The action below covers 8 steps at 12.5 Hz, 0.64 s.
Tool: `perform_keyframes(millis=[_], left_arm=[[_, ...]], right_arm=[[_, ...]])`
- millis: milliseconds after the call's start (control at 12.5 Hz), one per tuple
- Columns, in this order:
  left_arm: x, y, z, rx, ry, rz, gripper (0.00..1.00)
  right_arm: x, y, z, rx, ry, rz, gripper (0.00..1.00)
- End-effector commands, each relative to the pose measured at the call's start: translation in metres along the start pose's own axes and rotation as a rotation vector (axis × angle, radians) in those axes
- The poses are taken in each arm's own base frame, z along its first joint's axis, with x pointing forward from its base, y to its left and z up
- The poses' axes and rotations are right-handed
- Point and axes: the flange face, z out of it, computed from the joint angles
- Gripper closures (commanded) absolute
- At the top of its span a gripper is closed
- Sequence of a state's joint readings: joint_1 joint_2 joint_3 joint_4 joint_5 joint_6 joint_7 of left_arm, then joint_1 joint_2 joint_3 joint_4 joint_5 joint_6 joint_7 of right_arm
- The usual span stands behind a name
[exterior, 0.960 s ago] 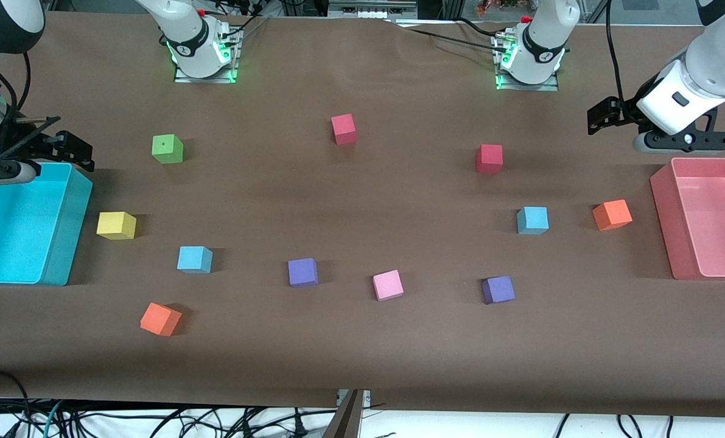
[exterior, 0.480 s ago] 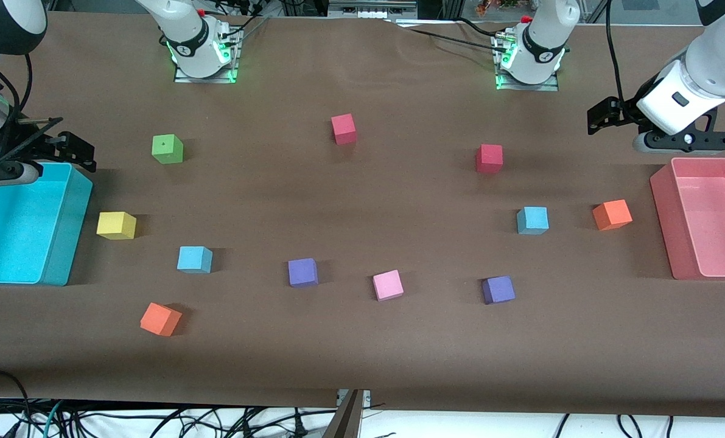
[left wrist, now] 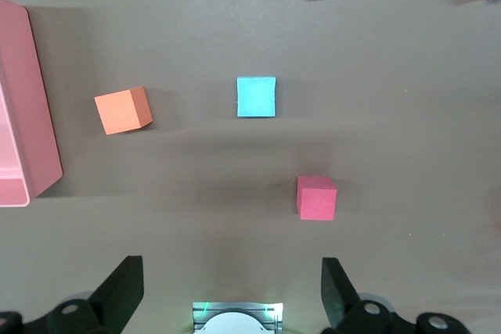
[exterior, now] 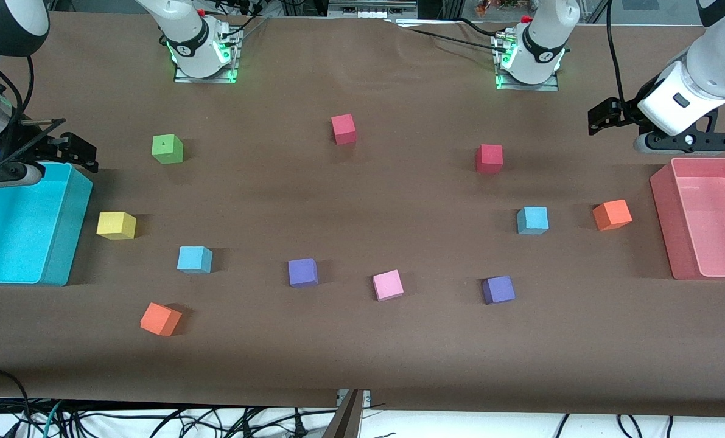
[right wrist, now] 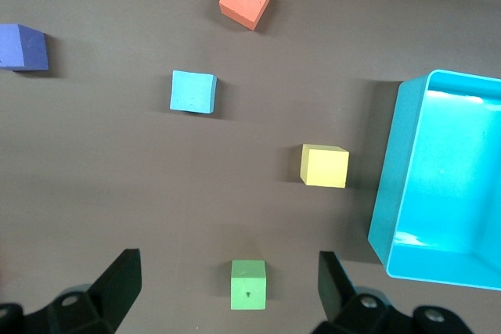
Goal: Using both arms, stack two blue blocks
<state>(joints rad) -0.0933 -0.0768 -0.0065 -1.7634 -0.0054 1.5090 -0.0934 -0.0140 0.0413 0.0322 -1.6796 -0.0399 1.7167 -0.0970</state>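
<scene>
Both arms shifted only slightly since a second ago; no cube moved.
Right tool hung fingers spread and empty over the turquoise bin's corner. Left tool hung fingers spread and empty above the worktop just by the pink bin. One blue block sat toward the right arm's end, between the yellow cube and an orange cube. Second blue block sat toward the left arm's end, beside another orange cube, well apart from the first.
</scene>
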Motion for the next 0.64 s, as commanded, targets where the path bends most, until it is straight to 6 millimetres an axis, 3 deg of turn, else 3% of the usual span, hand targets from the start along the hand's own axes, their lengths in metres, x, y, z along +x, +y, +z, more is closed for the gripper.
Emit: perform_keyframes(millis=[0,560], left_arm=[[0.0001,-0.0018,0.0001,0.022,-0.003,0.018,0.00],[0.0002,-0.0026,0.0015,0.022,-0.006,0.018,0.00]], right_arm=[[-0.0029,-0.0030,-0.0105,0.011,0.013,0.010,0.00],[-0.0062,-0.0025,-0.0103,0.012,-0.007,0.010,0.00]])
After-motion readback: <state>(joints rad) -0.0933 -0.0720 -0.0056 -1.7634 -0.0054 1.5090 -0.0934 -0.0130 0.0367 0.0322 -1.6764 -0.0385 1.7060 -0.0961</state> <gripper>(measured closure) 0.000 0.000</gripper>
